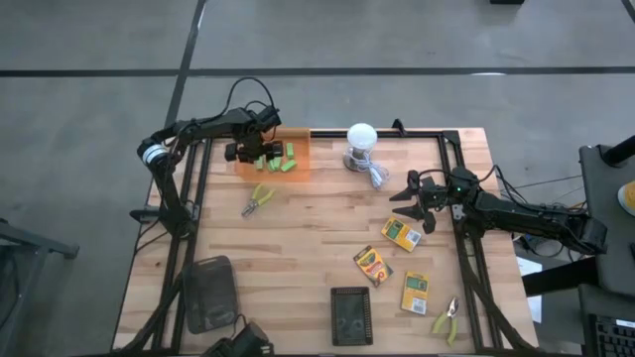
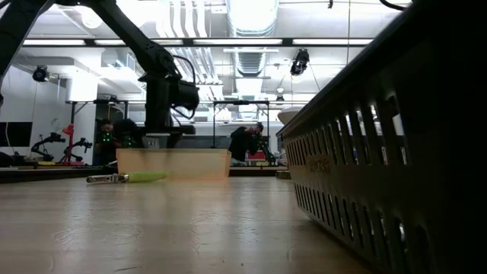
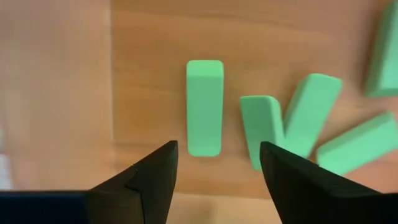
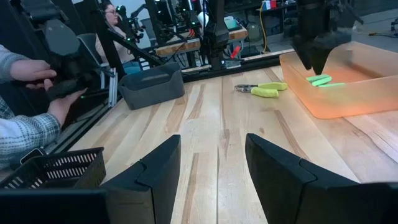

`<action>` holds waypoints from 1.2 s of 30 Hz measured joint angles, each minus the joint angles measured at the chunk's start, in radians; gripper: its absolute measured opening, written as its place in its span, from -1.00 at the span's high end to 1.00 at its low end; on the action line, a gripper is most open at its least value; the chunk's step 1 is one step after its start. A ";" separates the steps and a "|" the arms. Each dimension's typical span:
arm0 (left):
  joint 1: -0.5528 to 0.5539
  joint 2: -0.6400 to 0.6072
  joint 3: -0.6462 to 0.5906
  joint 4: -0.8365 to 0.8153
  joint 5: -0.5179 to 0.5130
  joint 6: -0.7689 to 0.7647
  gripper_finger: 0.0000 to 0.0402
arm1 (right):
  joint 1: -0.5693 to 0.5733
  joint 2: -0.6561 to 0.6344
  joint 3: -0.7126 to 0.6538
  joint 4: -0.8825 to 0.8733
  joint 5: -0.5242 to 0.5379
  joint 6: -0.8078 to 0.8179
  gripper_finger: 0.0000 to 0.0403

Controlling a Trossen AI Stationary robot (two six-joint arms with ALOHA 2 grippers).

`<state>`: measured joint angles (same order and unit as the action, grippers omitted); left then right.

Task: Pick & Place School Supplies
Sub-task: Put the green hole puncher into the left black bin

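Closest to the front edge of the wooden table there's a dark mesh basket and a grey bin, plus one pair of yellow-green-handled pliers lying off near the right front corner. A bit further back, three crayon boxes sit scattered on the right half, flat on the wood and well apart from each other. The right gripper hangs just beside the farthest of those boxes, fingers spread with nothing between them, only bare table showing in the gap. Over on the left half a second pair of pliers lies on the wood just in front of the orange tray. The tray sits at the back left, and all five green blocks are lying inside it, loosely bunched, some touching each other and one lying apart from the rest. The left gripper hovers right over the tray, its jaws standing wide and empty, the lone block lying just ahead of the fingertips and touching neither. At the back middle there's a white bulb-like thing with a cable trailing from it. In the right wrist view, a person's hands in plaid sleeves are off beyond the table's edge holding some dark gear.
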<state>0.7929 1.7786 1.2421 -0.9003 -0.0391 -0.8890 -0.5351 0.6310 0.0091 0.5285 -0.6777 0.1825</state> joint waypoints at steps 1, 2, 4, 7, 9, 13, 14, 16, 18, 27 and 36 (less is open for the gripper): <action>0.000 -0.008 0.008 -0.011 0.000 0.000 -0.15 | 0.000 0.000 0.000 0.000 0.000 0.000 0.12; 0.001 -0.016 0.018 -0.025 -0.001 0.000 -0.15 | 0.000 0.000 0.000 0.000 0.000 0.000 0.12; 0.001 -0.032 0.040 -0.045 -0.001 0.000 -0.15 | 0.000 0.000 0.000 0.000 0.000 0.000 0.12; 0.001 -0.054 0.075 -0.070 -0.002 0.000 -0.15 | 0.000 0.000 0.000 0.000 0.000 0.000 0.12; 0.001 -0.070 0.099 -0.076 -0.005 0.009 -0.15 | 0.000 0.000 0.000 0.000 0.000 0.000 0.12; 0.000 -0.111 0.152 -0.078 -0.008 0.046 -0.15 | 0.000 0.000 0.000 0.000 0.000 0.000 0.12; 0.000 -0.120 0.167 -0.077 -0.009 0.057 -0.15 | 0.000 0.000 0.000 0.000 0.000 0.000 0.12; -0.001 -0.138 0.195 -0.074 -0.010 0.089 -0.15 | 0.000 0.000 0.000 0.000 0.000 0.000 0.12; -0.004 -0.157 0.221 -0.052 -0.013 0.132 -0.15 | 0.000 0.000 0.000 0.000 0.000 0.000 0.12; -0.072 -0.257 0.255 0.090 -0.013 0.364 -0.15 | 0.000 0.000 0.000 0.000 0.000 0.000 0.12; -0.180 -0.368 0.211 0.140 0.069 0.574 -0.15 | 0.000 0.000 0.000 0.000 0.000 0.000 0.12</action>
<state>0.6131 1.4102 1.4533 -0.7605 0.0299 -0.3147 -0.5350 0.6308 0.0093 0.5283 -0.6777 0.1825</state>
